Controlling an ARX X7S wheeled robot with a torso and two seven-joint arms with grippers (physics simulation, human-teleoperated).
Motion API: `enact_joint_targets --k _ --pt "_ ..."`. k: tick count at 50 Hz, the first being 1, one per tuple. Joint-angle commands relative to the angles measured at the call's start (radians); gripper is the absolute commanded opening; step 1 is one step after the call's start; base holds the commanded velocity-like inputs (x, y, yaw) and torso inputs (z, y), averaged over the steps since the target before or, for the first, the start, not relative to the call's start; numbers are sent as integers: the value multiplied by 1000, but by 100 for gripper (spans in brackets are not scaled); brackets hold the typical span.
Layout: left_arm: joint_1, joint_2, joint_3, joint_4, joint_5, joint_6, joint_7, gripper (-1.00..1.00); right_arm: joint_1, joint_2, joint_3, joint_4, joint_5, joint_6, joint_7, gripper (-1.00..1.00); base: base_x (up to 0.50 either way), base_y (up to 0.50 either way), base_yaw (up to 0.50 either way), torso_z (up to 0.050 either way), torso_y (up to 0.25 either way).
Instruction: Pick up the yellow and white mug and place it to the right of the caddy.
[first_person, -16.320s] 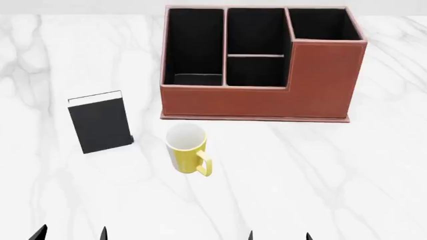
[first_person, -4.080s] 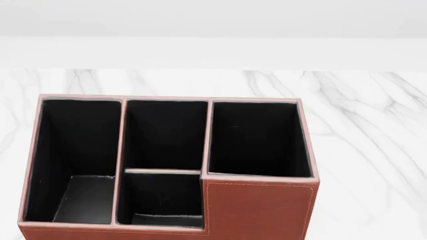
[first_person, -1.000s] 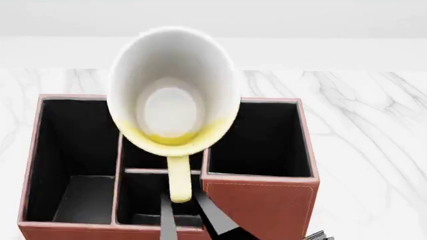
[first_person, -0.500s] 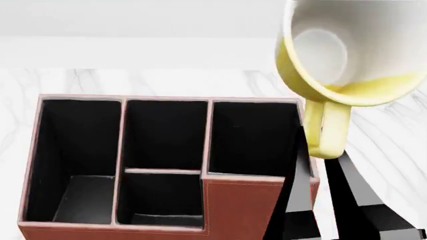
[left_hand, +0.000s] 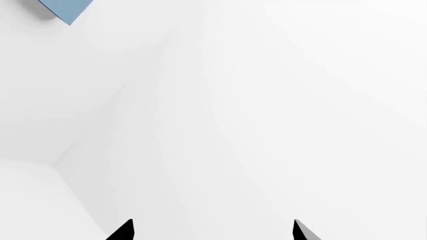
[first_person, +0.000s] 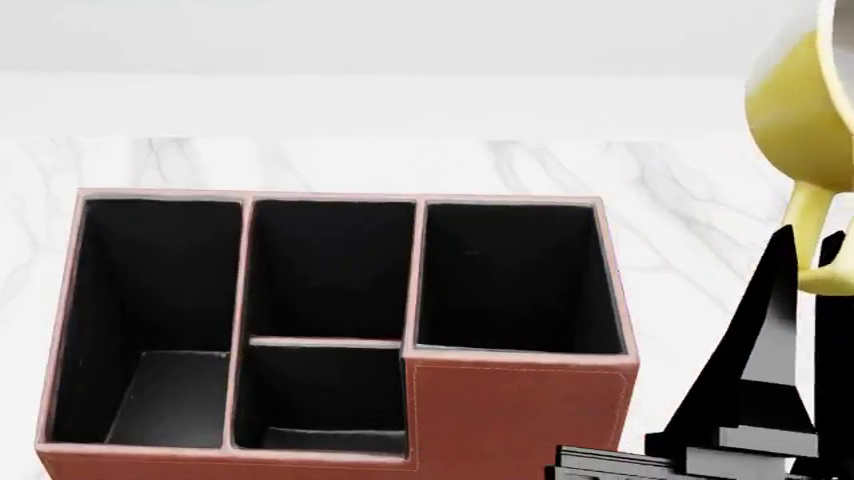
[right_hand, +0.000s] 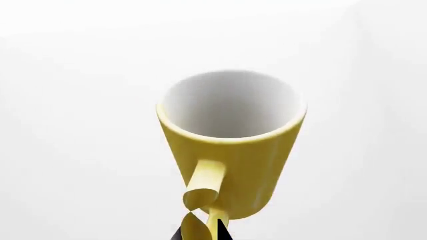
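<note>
Yellow and white mug hung by its handle in my right jaws, left jaws parted and empty, so I judged a slow, upright descent beside the caddy safest.

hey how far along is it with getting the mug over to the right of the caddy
Picked up: the right gripper is shut on the handle of the yellow and white mug, held in the air at the head view's right edge, beyond the caddy. Left: lower it onto the table right of the caddy and release.
</note>
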Motion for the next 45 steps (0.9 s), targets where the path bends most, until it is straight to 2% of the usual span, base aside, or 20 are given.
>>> enact_joint_targets --k 1,15,18,26,28,45 --pt "0 -2 3 0 2 -1 0 100 2 33 22 26 26 -31 40 -100 0 0 0 0 0" --pt "0 2 4 0 5 3 2 100 3 8 30 78 92 55 89 -100 0 0 0 0 1" --pt "0 2 3 0 4 3 2 100 26 -5 32 71 118 160 125 -100 0 0 0 0 0" --pt "0 1 1 0 3 3 2 100 30 -20 39 96 173 232 134 -100 0 0 0 0 0" --pt "0 -5 5 0 5 0 -2 100 40 -39 35 113 217 292 142 -100 0 0 0 0 0" --pt "0 4 -4 0 -2 3 5 100 7 -120 24 239 288 302 47 -100 0 0 0 0 1"
